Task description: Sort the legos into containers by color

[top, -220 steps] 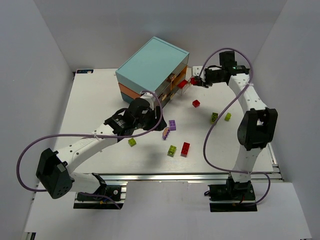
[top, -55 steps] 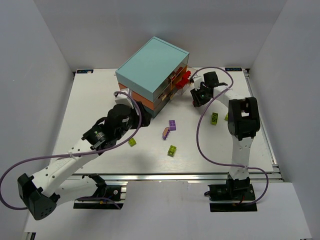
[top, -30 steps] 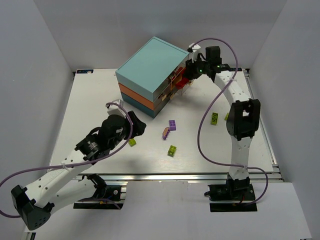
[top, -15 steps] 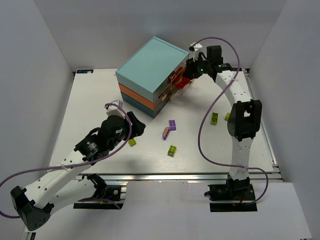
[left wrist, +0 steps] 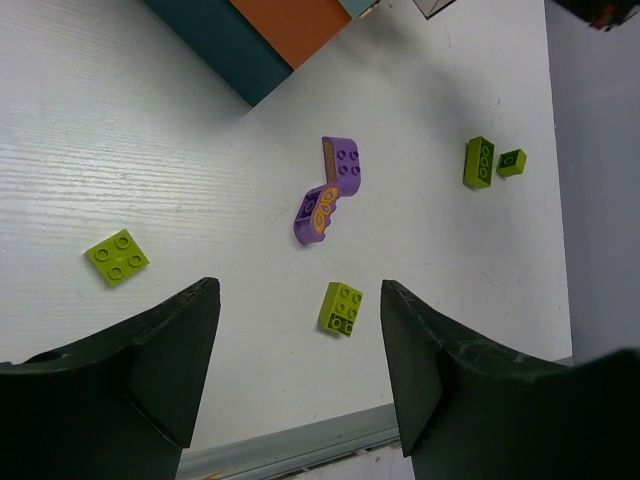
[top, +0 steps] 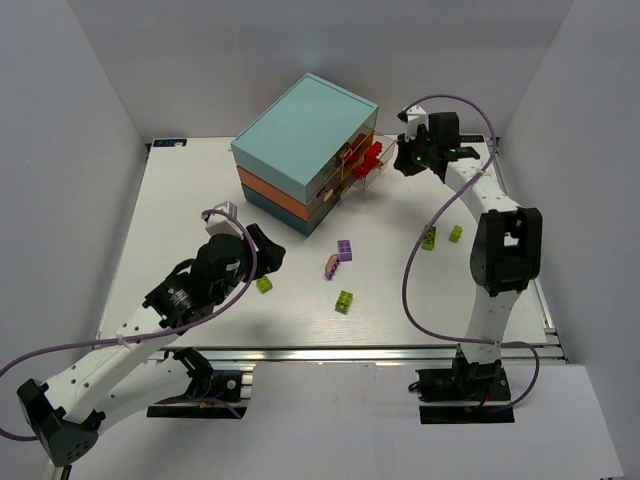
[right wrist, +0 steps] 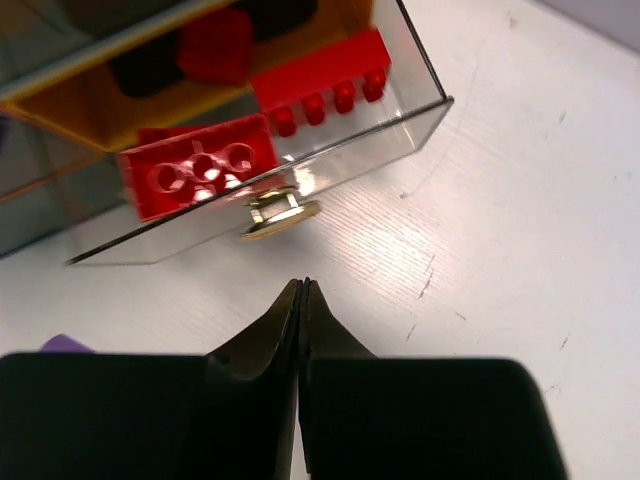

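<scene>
The chest of containers [top: 300, 140] stands at the back, light teal over orange over dark teal. A clear drawer [right wrist: 400, 120] is pulled out of it, holding red legos [right wrist: 200, 168]. My right gripper [right wrist: 302, 284] is shut and empty, just in front of the drawer's brass knob [right wrist: 282, 214]; it shows in the top view as the right gripper [top: 408, 160]. My left gripper [left wrist: 295, 292] hangs open and empty above the table. Below it lie a yellow-green lego [left wrist: 341, 307], a flat yellow-green lego [left wrist: 117, 256], two purple legos [left wrist: 343, 163] and two green legos [left wrist: 479, 161].
The chest's dark teal corner [left wrist: 215, 40] shows at the top of the left wrist view. The table's near metal rail [top: 330, 352] runs below the loose bricks. White walls close in the table on both sides and at the back.
My right gripper has pulled back to the right, off the open drawer, and has shut. The left arm has drawn slightly toward the left, still open.
</scene>
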Available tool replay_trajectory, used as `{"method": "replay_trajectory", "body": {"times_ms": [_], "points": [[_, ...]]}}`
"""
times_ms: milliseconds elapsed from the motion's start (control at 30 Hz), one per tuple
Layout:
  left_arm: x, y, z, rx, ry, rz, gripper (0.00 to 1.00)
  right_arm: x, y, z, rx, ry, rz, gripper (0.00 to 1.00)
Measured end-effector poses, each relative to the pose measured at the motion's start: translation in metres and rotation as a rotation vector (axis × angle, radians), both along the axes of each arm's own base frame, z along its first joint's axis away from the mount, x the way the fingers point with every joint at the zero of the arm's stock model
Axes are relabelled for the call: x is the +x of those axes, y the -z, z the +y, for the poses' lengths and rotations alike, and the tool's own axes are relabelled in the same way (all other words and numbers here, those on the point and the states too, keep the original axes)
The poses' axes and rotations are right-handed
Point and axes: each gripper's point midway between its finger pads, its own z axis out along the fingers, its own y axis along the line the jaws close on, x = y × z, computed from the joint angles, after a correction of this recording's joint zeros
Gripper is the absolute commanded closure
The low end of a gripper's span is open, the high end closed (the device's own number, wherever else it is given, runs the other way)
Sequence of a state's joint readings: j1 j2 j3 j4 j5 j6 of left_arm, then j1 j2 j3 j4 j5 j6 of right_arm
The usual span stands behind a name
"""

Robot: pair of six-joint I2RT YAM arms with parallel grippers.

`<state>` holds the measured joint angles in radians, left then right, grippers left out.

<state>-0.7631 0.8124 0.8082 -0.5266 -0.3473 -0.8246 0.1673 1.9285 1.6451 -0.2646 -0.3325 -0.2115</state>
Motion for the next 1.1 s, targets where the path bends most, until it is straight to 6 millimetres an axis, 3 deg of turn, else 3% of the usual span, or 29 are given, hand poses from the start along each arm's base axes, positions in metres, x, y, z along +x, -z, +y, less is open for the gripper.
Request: {"method": "replay_trajectory", "body": {"times_ms": [167, 333, 600, 900, 1067, 1100], "points": [[-0.001, -0.001, 0.004, -0.007, -0.017, 0.001, 0.24, 0.032, 0.047, 0.0, -0.048, 0.052, 0.084, 1.0], [-0.004, 0.001, 0.006, -0.022, -0.031, 0.009, 0.24, 0.045, 0.069, 0.007, -0.032, 0.049, 0.126, 1.0], [-0.006, 0.008, 0.01, -0.02, -0.046, 0.027, 0.23, 0.058, 0.046, 0.038, 0.112, -0.044, 0.091, 1.0], [-0.006, 0.009, 0.01, -0.031, -0.058, 0.039, 0.22, 0.08, 0.035, 0.068, 0.197, -0.104, 0.012, 0.81], [-0.006, 0.01, 0.009, -0.036, -0.062, 0.043, 0.21, 0.089, 0.037, 0.077, 0.236, -0.117, -0.011, 0.75], [-0.005, 0.01, 0.009, -0.036, -0.063, 0.045, 0.17, 0.089, 0.037, 0.077, 0.24, -0.116, -0.01, 0.74]]}}
